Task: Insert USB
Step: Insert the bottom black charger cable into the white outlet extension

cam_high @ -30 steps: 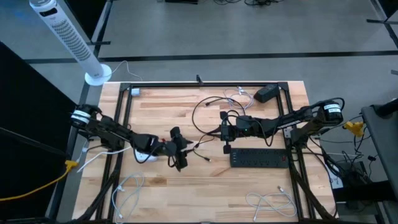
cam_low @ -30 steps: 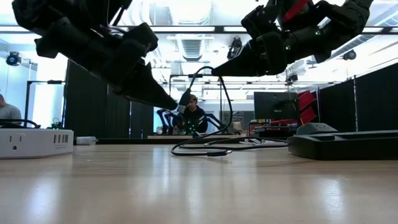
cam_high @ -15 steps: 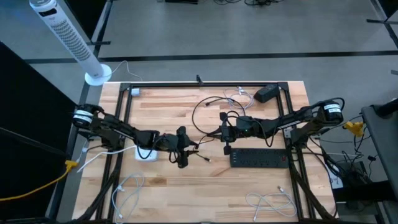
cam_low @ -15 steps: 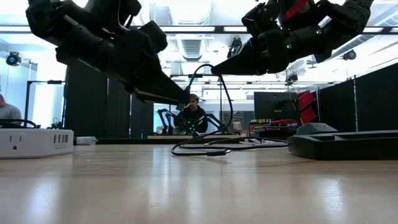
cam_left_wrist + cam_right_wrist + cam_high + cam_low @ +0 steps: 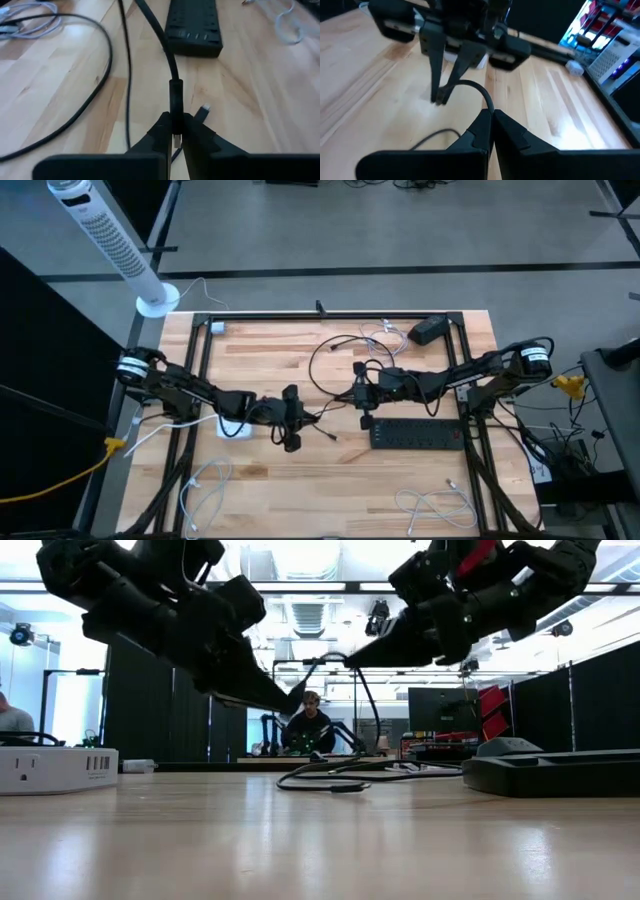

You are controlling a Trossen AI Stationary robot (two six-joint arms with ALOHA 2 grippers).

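USB plug (image 5: pixel 174 136) pinched, left gripper (image 5: pixel 174 131); two power strips: black (image 5: pixel 417 433), white (image 5: pixel 233 427).

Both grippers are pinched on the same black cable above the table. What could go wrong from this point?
1. The left gripper pinches the black cable just behind its USB plug with narrow fingertips; the plug may twist or slip as it moves.
2. The right gripper is shut on the same cable nearby, so pulling apart could tug it from either grip.
3. The cable's loops lie across the table near the black power strip and might snag.
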